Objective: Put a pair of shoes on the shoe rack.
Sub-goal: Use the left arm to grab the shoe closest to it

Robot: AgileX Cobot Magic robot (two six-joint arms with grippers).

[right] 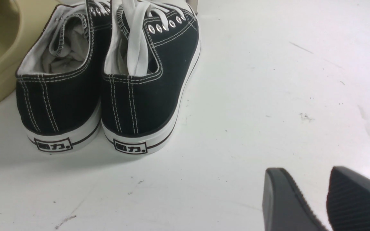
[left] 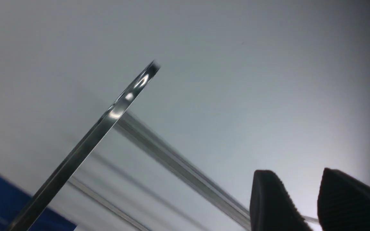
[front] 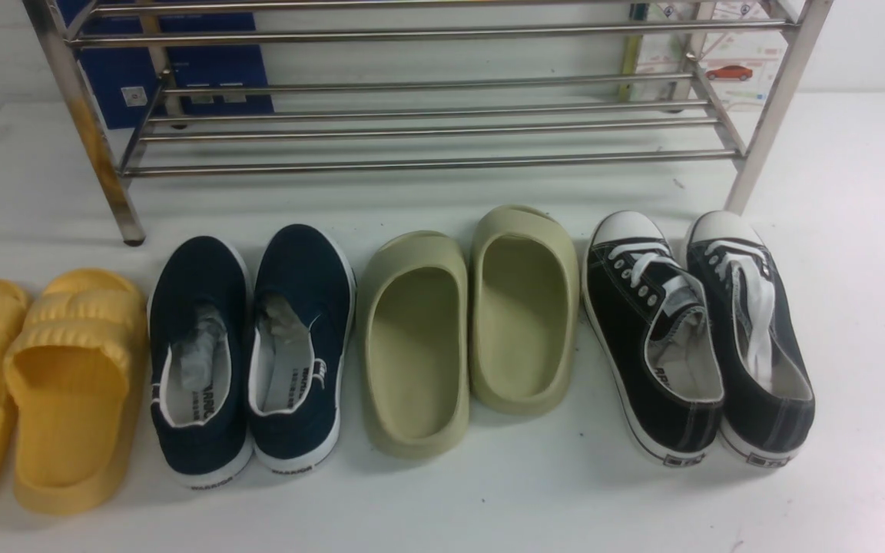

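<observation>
Navy slip-ons (front: 250, 353) sitting lower left in front view, toes facing shoe rack (front: 427, 123) up top, prob. for a straight lift. Left wrist: left tool (left: 295, 175) hanging part-open, empty, nr rack. Right wrist: right tool (right: 303, 173) also part-open, empty, nr black sneakers (right: 108, 80).

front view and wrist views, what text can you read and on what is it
"WARRIOR": heel sole of each of the navy slip-ons.
"回力": heel sole of each of the black sneakers.
Slip-on insole print, label on the blue box, poster behind the shoe rack: too blurred.
</observation>
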